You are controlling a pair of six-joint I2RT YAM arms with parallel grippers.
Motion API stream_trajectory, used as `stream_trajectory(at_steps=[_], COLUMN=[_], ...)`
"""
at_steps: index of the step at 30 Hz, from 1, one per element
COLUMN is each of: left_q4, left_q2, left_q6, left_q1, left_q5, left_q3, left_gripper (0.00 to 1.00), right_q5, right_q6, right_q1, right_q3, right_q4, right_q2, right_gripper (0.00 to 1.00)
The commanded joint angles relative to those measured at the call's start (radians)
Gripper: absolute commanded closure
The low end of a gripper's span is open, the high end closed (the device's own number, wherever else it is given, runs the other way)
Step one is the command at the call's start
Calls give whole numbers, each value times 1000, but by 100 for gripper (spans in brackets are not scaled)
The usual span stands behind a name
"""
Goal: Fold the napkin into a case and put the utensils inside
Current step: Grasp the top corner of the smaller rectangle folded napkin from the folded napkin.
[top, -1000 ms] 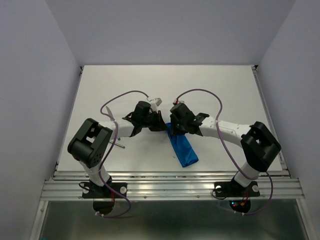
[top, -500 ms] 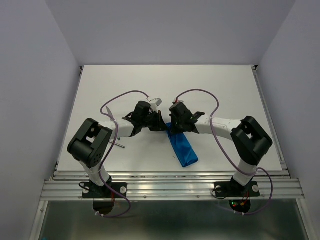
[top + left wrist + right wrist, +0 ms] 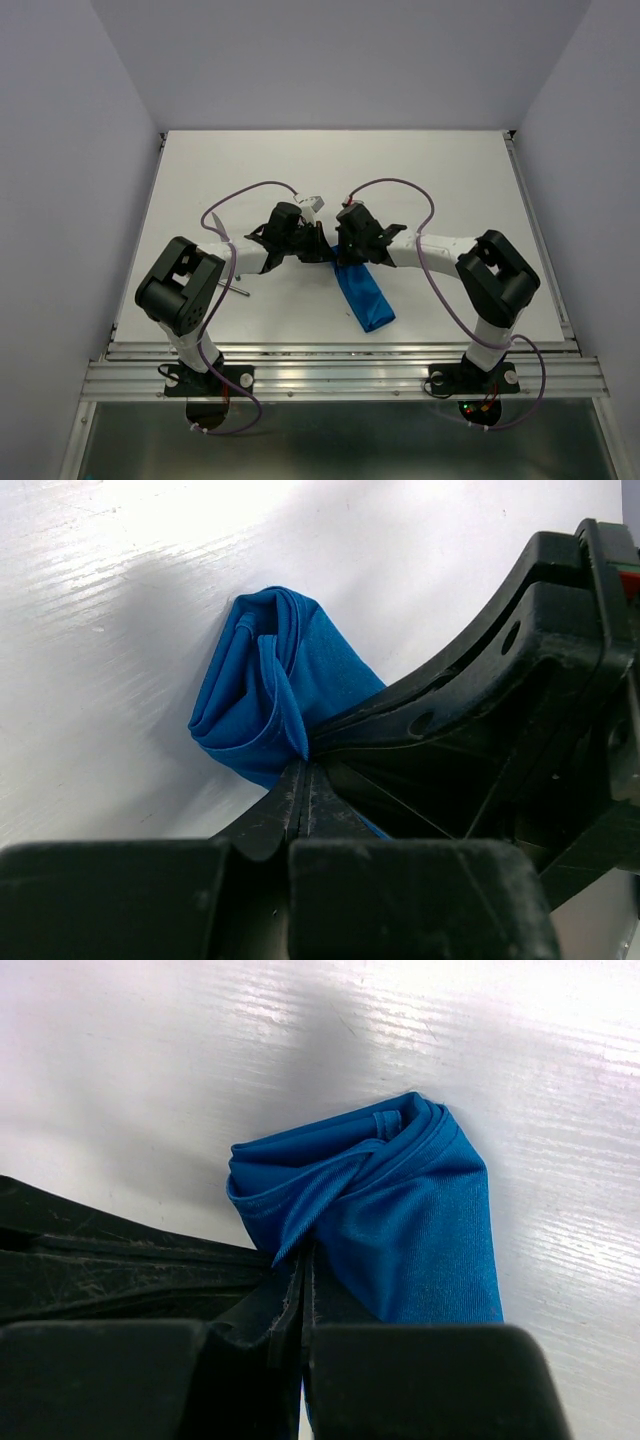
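Top view, just below centre: the napkin (image 3: 367, 298) lies folded into a narrow blue packet, so the folding looks largely done. The left gripper (image 3: 304, 777) and the right gripper (image 3: 302, 1265) are both pressed together on its upper end, each pinching a fold of cloth. One slim grey utensil (image 3: 240, 290) lies at left-centre, outside the cloth, so loading the cutlery remains, I'd say.
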Motion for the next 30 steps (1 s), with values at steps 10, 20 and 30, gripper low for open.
stream_trajectory(at_steps=[10,20,30], left_q4=[8,3,-14], left_q2=[-40,-29,-4], left_q6=[14,19,39], left_q1=[3,4,11], left_q5=[25,28,25], left_q3=[6,12,34], left_gripper=[100,100,100], right_q5=[-75,-87,-71], right_q6=[-13,5,47], right_q1=[-8,-41,-93], right_q3=[23,-75,-101], right_q4=[147,158,175], right_q2=[-1,-205,-152], right_gripper=[89,67,93])
